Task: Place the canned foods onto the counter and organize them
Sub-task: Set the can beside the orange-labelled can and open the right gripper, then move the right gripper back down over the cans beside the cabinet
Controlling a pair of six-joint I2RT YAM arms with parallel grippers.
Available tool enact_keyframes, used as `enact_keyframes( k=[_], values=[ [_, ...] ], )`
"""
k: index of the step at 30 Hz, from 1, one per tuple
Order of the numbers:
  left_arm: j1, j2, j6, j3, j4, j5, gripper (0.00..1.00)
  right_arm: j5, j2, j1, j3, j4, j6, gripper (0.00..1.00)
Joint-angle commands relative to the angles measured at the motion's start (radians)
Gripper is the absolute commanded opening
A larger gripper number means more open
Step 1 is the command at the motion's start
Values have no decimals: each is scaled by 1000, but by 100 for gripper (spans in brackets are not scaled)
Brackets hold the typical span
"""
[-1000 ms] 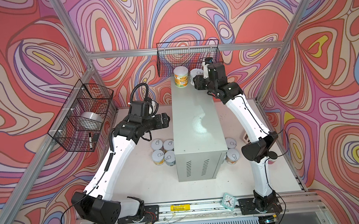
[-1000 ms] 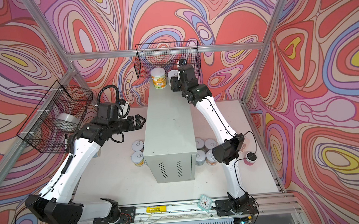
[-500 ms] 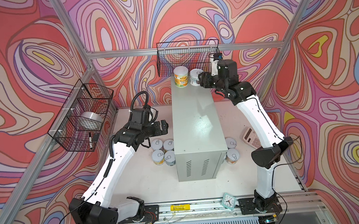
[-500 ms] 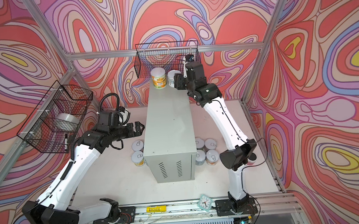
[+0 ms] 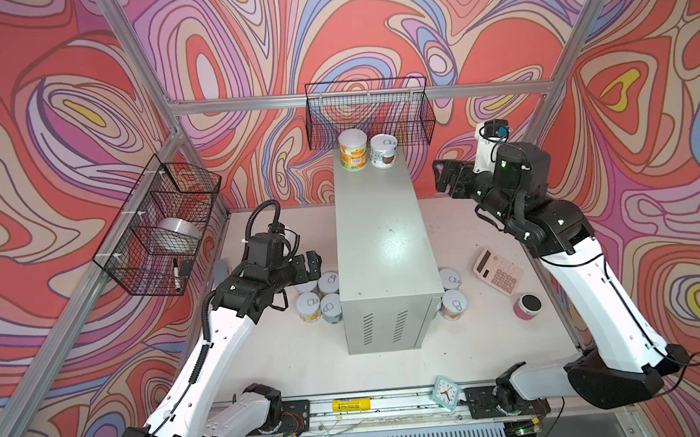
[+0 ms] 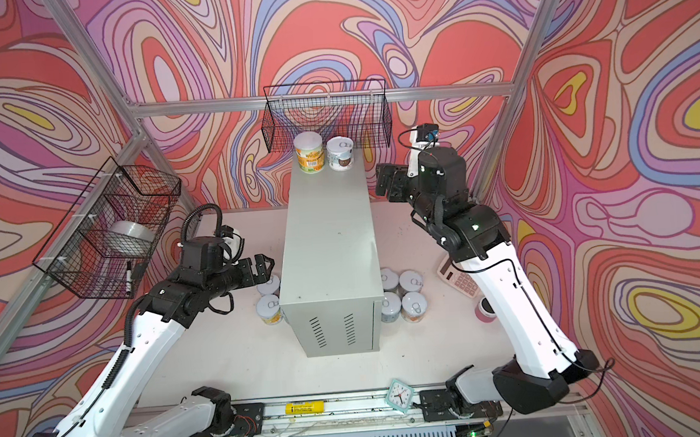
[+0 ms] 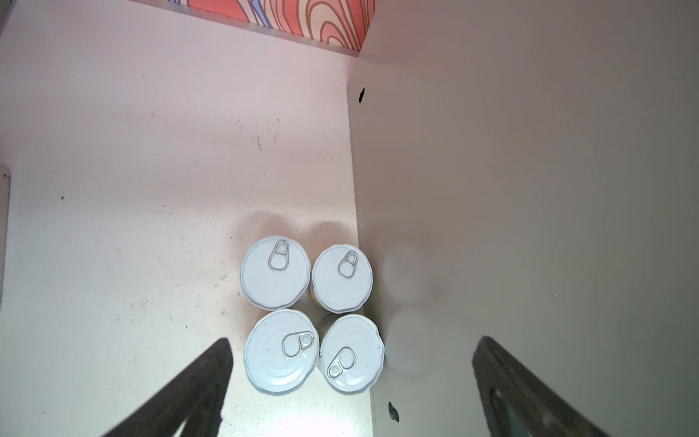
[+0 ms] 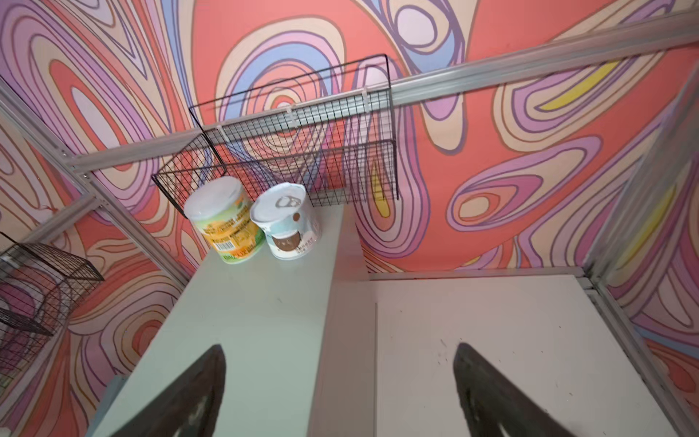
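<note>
Right gripper (image 5: pixel 445 177) was wide open, empty, right of counter (image 5: pixel 383 242), upper frame. Left gripper (image 5: pixel 310 264) was wide open, empty, near four tins (image 5: pixel 329 283) left of counter. Two tins (image 5: pixel 353 155) stood on counter, upper centre.

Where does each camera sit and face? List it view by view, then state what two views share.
Both top views: high at the front, looking down toward the back wall; left arm, right arm, left claw, right claw flank the counter.
Left wrist: on the left arm, looking down at four canned foods beside the counter; open claw's fingers show.
Right wrist: on the right arm, looking along the counter at two canned foods and a wire basket; fingers show.
Shared: right wrist and top views show those two.
</note>
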Motion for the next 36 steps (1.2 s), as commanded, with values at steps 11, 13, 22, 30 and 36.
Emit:
enact_keyframes(
  k=[11, 13, 22, 30, 36],
  values=[
    [3, -155, -49, -138, -73, 44, 100, 110, -230, -55, -467, -194, 173, 91],
    [3, -188, -49, -158, -70, 32, 100, 100, -260, -58, -549, -209, 212, 91],
    [2, -239, -78, -241, -54, 13, 94, 42, -373, -59, -823, -255, 339, 96],
    [-3, -255, -103, -293, 19, 15, 92, -22, -387, -58, -1006, -200, 450, 98],
    [-4, -243, -107, -309, 45, 11, 91, -30, -363, -59, -1088, -103, 513, 98]
  ],
)
